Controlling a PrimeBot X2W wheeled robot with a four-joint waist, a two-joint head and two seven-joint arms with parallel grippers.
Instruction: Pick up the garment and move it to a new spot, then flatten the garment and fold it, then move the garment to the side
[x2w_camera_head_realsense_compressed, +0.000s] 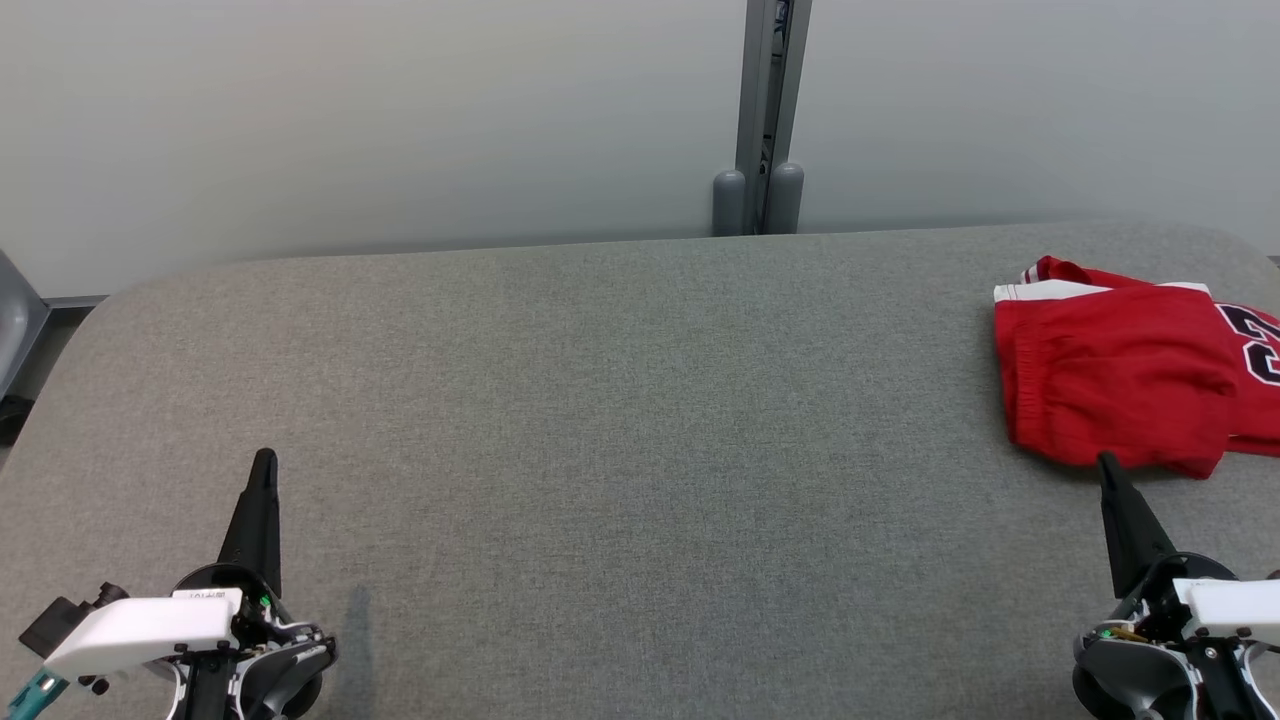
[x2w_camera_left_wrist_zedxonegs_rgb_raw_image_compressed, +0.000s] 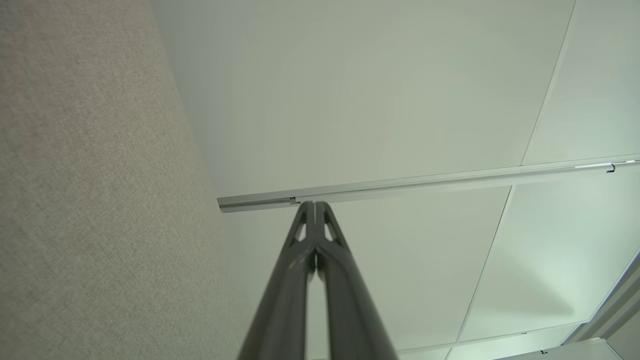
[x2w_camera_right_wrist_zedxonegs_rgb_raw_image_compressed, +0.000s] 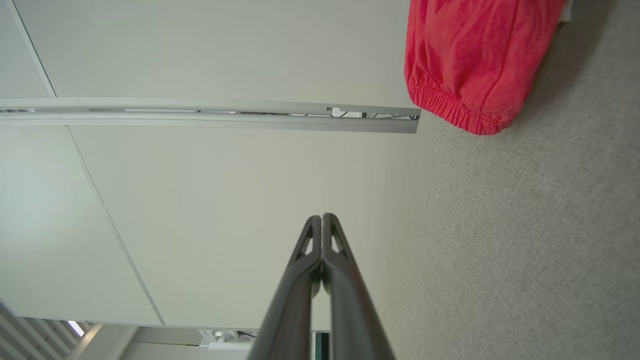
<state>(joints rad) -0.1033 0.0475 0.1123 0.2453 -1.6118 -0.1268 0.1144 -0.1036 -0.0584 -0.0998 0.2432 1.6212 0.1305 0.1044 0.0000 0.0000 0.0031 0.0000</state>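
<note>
Surface (x2w_camera_head_realsense_compressed: 600, 400): you see a wide grey fabric-covered top with rounded far corners. The whole middle and left of it lie bare.
Wall (x2w_camera_head_realsense_compressed: 400, 120): pale panels stand behind the far edge, split by a grey upright post (x2w_camera_head_realsense_compressed: 768, 110).
Garment (x2w_camera_head_realsense_compressed: 1110, 370): red shorts with white trim and dark numerals lie at the far right of the surface, partly cut off by the edge of the head view. They form a compact, doubled-over bundle rather than a spread sheet. Your right wrist view shows a gathered elastic hem lying on the cloth.
Right claw (x2w_camera_head_realsense_compressed: 1106, 462): it is at the lower right, fingers pressed together and holding nothing. The tip points at the garment's near edge, and the wrist view shows a gap between them.
Left claw (x2w_camera_head_realsense_compressed: 264, 462): it is at the lower left, fingers likewise closed on nothing, well apart from the garment.
Done, as far as you can judge: the garment looks folded and set off to the side, with both claws clear of it. This fits the last step being complete, though a bundle not yet picked up would look much the same.
Left to do: if the fold counts, nothing. If not, every step from the first pick-up remains, and the bare middle is where you would flatten it.
Check: look at the fold's hidden right side before you call it finished.
</note>
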